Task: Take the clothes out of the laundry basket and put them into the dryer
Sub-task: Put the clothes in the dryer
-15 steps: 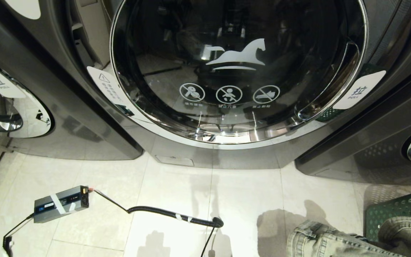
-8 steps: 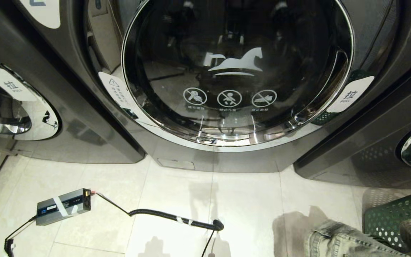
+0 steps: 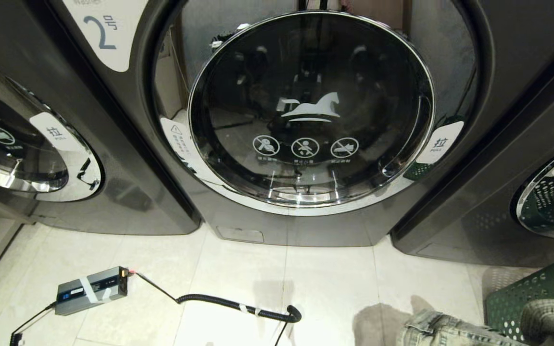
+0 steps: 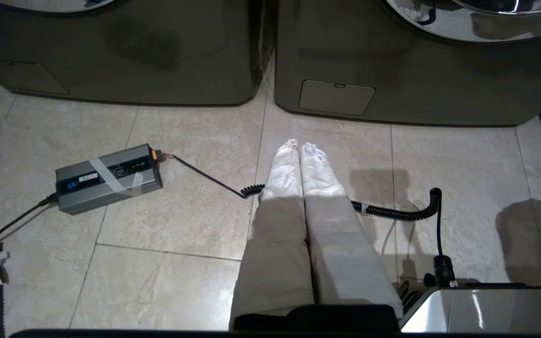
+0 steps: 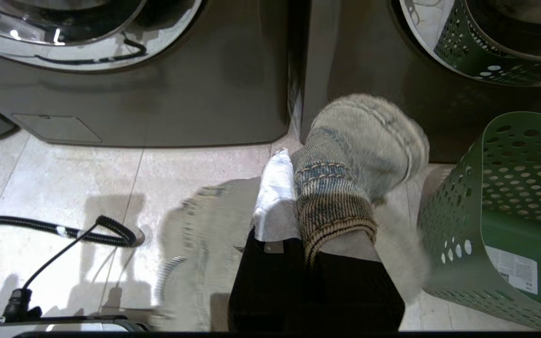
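jeans clamped, dryer door closed

while the jeans (image 5: 345,188) hang bunched in the right gripper (image 5: 294,188), its fingers squeezed together on a denim seam, more of the faded fabric trails low near the bottom right edge of the floor (image 3: 238,269) in the head view. just beside them sits the green laundry basket (image 5: 486,211), perforated walls, on the tiles in front of the right-hand machine. middle dryer (image 3: 310,110) has its round glass door closed, horse logo on it. left gripper (image 4: 298,150) hangs over the floor, white-wrapped fingers pressed together, holding nothing. grey power brick (image 3: 92,290) with coiled cable (image 3: 238,305) lies near the floor's left edge.
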Robot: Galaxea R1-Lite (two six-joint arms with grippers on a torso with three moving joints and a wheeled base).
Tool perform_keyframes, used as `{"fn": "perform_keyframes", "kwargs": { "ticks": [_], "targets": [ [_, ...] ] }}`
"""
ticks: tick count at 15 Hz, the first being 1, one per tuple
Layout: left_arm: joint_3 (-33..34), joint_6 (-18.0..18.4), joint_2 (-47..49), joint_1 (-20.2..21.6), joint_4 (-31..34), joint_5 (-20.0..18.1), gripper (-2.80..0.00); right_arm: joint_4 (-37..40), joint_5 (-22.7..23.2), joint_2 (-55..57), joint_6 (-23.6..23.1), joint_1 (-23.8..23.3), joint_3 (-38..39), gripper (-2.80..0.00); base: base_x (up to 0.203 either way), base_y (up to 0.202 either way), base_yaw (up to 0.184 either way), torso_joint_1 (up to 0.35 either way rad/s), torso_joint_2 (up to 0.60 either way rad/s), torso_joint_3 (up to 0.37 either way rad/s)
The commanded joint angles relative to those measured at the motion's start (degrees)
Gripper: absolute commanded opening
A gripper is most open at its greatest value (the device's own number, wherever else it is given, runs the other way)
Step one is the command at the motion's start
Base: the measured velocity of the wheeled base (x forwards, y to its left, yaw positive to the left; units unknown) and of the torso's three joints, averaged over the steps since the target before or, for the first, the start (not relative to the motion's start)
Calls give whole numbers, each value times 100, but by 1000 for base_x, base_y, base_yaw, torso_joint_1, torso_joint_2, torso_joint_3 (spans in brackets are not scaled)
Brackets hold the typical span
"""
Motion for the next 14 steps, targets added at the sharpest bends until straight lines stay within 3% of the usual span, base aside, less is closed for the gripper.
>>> {"fn": "perform_keyframes", "kwargs": {
  "ticks": [1,14],
  "targets": [
    [-1,1,-2,-2,1,1,-280,-4,-3,9,1,0,35,-280,0,0,0,3,2,207],
    [-1,1,-2,-2,1,1,-280,-4,-12,9,27,0,35,-280,0,0,0,2,0,196]
  ]
}}
